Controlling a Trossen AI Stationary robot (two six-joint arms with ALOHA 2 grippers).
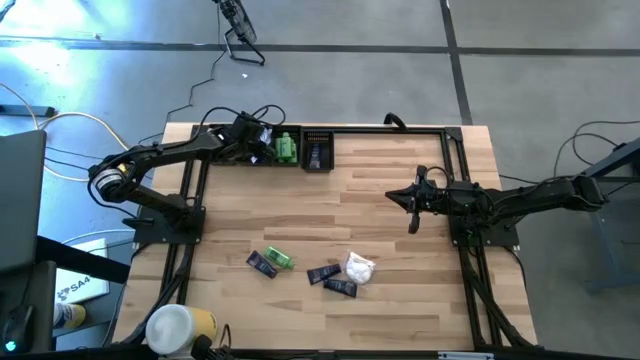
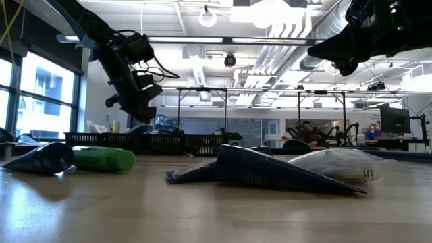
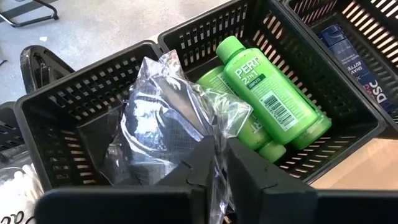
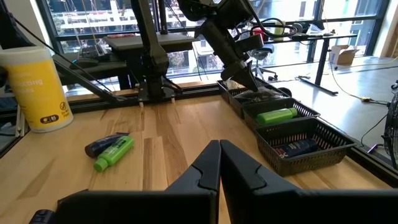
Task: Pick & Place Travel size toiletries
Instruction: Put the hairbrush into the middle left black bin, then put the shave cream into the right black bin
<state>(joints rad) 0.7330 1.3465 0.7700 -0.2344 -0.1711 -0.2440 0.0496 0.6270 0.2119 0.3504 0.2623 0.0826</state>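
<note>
sorting partly done, loose items left on the table

dark sachets and a white packet lie mid-table with 1 green bottle. at the far edge, 3 green bottles sit in a black basket. left gripper pinches a clear-wrapped packet over the neighbouring basket. right gripper waits clenched, empty
</note>
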